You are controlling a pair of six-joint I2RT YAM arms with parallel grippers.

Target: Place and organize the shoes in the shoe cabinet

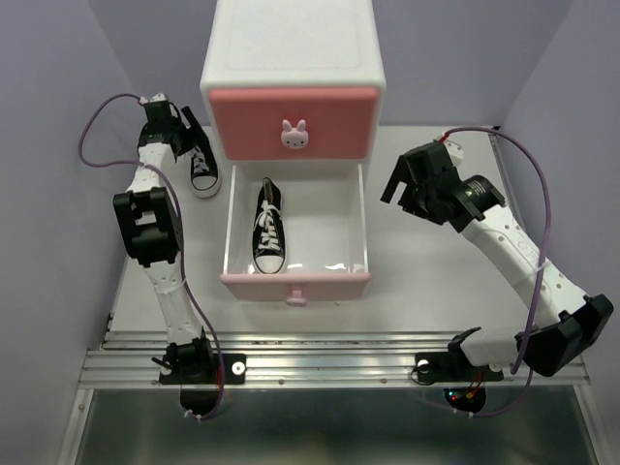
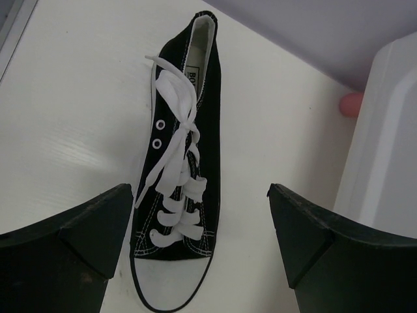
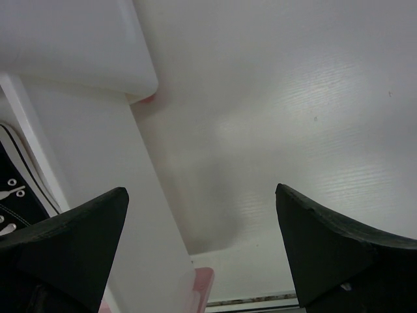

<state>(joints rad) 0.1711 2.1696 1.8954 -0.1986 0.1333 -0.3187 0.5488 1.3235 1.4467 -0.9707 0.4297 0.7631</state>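
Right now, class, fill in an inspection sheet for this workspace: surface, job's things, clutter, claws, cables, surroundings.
Surface: white table, smooth.
Job's things: white two-drawer cabinet with pink fronts, upper drawer shut, lower drawer pulled out; black canvas sneaker with white laces inside it; second black canvas sneaker on the table, left of the cabinet.
Clutter: nothing seen.
Claws: left claw open, over the second sneaker, not gripping; right claw open, over the table beside the drawer.
Cables: left purple cable and right purple cable loop off the arms.
Surroundings: lilac walls; metal rail at the near edge.
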